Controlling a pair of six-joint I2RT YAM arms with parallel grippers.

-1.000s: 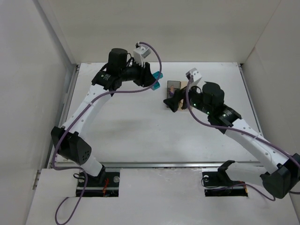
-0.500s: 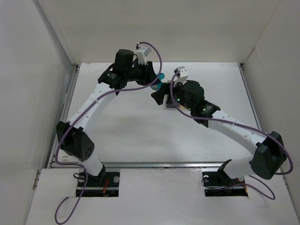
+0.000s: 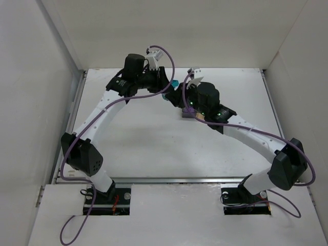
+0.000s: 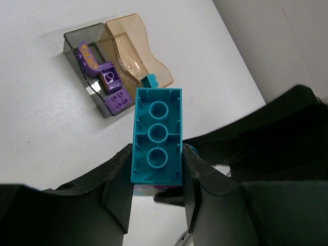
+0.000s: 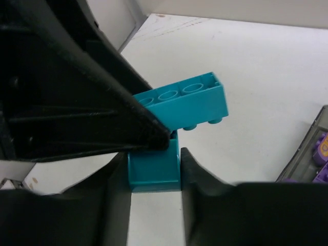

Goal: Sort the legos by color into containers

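My left gripper [image 4: 156, 174] is shut on a long teal lego [image 4: 157, 136], which it holds in the air with its hollow underside toward the camera. A smaller teal lego [image 5: 154, 166] sits against the studded face of that long lego [image 5: 189, 102], and my right gripper [image 5: 154, 171] is shut on it. From above, the two grippers meet at the back middle of the table [image 3: 171, 95]. Below lie the containers: a dark grey bin [image 4: 77, 41] with purple legos [image 4: 110, 77] and an amber bin [image 4: 130, 31] with a small teal piece [image 4: 150, 81].
The two bins stand side by side, mostly hidden under my right arm in the top view [image 3: 188, 115]. White walls close in the table at the back and on both sides. My left finger [image 5: 77, 102] fills the left of the right wrist view.
My right arm has swung left from over the bins to the left gripper. Its jaws have closed on the small teal lego. The left gripper has kept hold of the long lego.
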